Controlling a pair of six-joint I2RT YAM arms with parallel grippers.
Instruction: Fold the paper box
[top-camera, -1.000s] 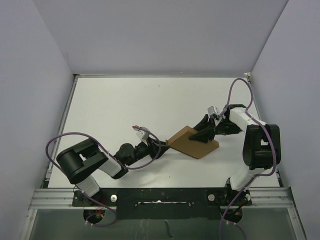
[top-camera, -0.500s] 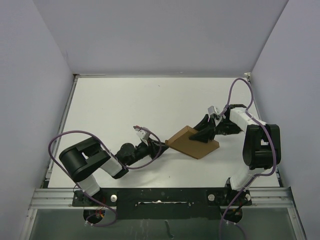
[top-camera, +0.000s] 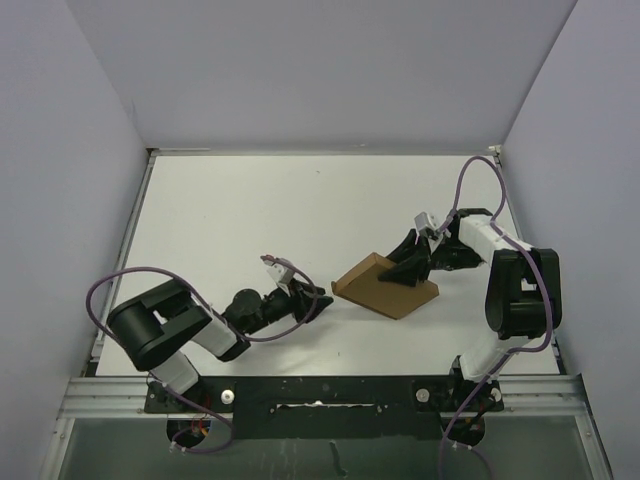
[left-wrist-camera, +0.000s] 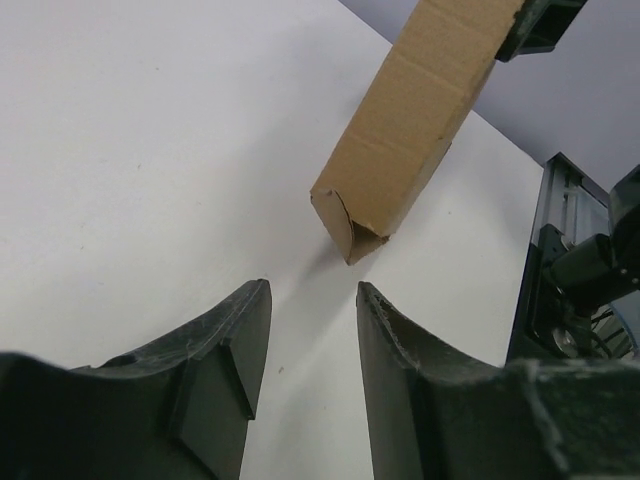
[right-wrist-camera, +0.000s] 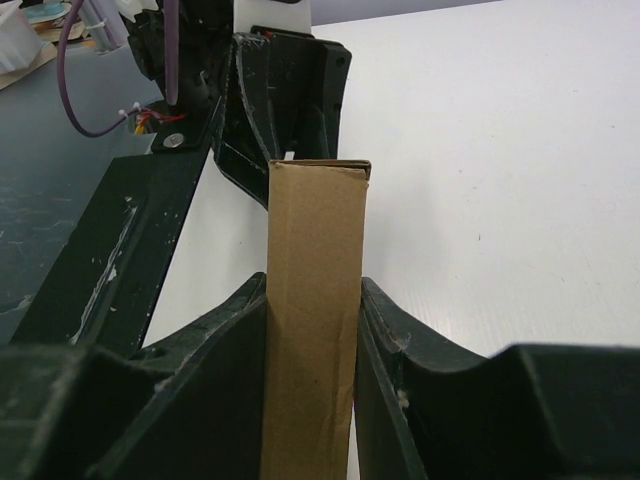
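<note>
The paper box (top-camera: 385, 285) is a thin brown cardboard box, open at its left end and held tilted above the white table right of centre. My right gripper (top-camera: 408, 264) is shut on its right end; in the right wrist view both fingers press the box (right-wrist-camera: 312, 320) between them, and the gripper (right-wrist-camera: 312, 285) holds it edge-on. My left gripper (top-camera: 322, 297) hovers above the table just left of the box's left corner, apart from it. In the left wrist view its fingers (left-wrist-camera: 250, 330) stand open with bare table between them, the gripper (left-wrist-camera: 312, 290) pointing at the box's end (left-wrist-camera: 350, 225).
Purple-grey walls enclose the table on three sides. A metal rail (top-camera: 320, 385) with the arm bases runs along the near edge. Purple cables loop off both arms. The left arm's body (right-wrist-camera: 280, 90) shows beyond the box in the right wrist view.
My left gripper has drawn back left, off the box's left corner, and its jaws have opened a little wider. The right gripper and the box have held still.
</note>
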